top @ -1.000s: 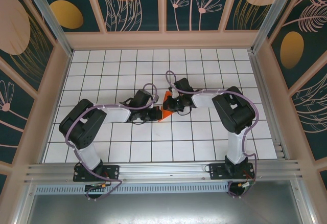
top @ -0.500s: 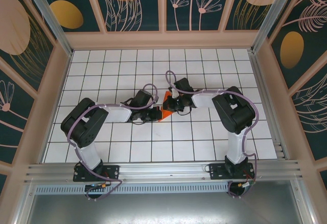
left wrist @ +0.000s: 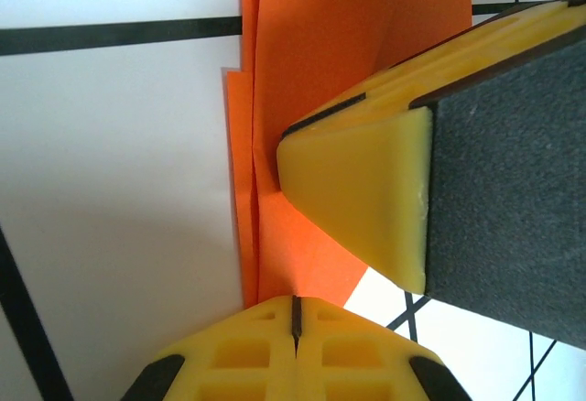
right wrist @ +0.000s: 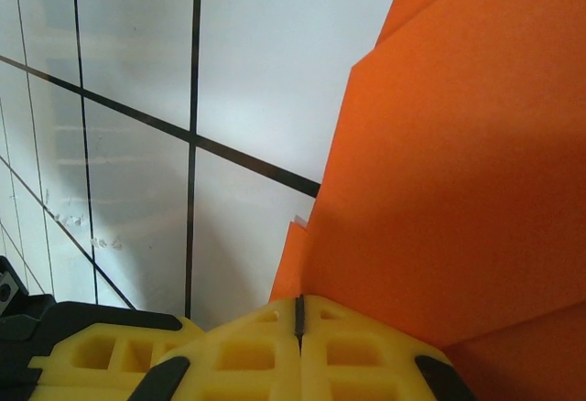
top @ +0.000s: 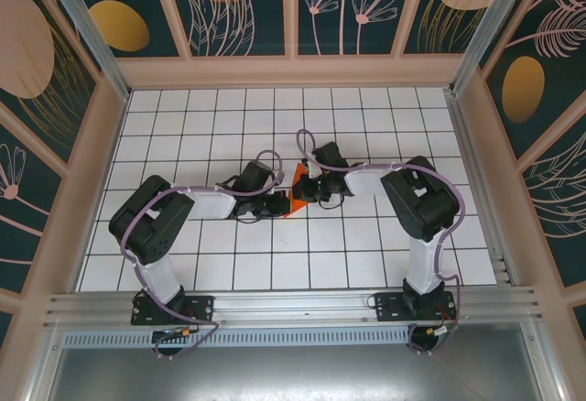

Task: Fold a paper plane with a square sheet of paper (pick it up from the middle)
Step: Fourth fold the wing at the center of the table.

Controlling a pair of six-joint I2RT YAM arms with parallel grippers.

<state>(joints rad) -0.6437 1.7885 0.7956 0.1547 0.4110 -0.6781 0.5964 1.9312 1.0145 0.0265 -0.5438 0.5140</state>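
Left arm (top: 151,227): base at the near-left edge, elbow raised and folded back, forearm running right over the white table with black grid lines (top: 366,245), wrist tipped down near the centre.

Left gripper (top: 275,205): low on the table, at the left edge of the thin orange-red sheet of paper (top: 293,201). The sheet lies folded into layers near the table's middle, between the two grippers.

Left wrist view: left gripper (left wrist: 295,302), yellow fingers meeting at a seam with no gap. The sheet (left wrist: 348,44) runs up to their tips. Cannot tell whether paper is nipped in the seam or only pressed beneath. Stacked edges show along the sheet's left side. A yellow wedge-shaped finger (left wrist: 366,190) with a black pad comes in from the right and rests on the sheet.

Right gripper (top: 309,190): on the sheet's right part, close to the left gripper.

Right arm (top: 417,204): base near-right, elbow high, forearm reaching left.

Right wrist view: right gripper (right wrist: 298,308), fingers closed seam to seam, tips against the sheet (right wrist: 458,163). Hold on the paper not discernible.
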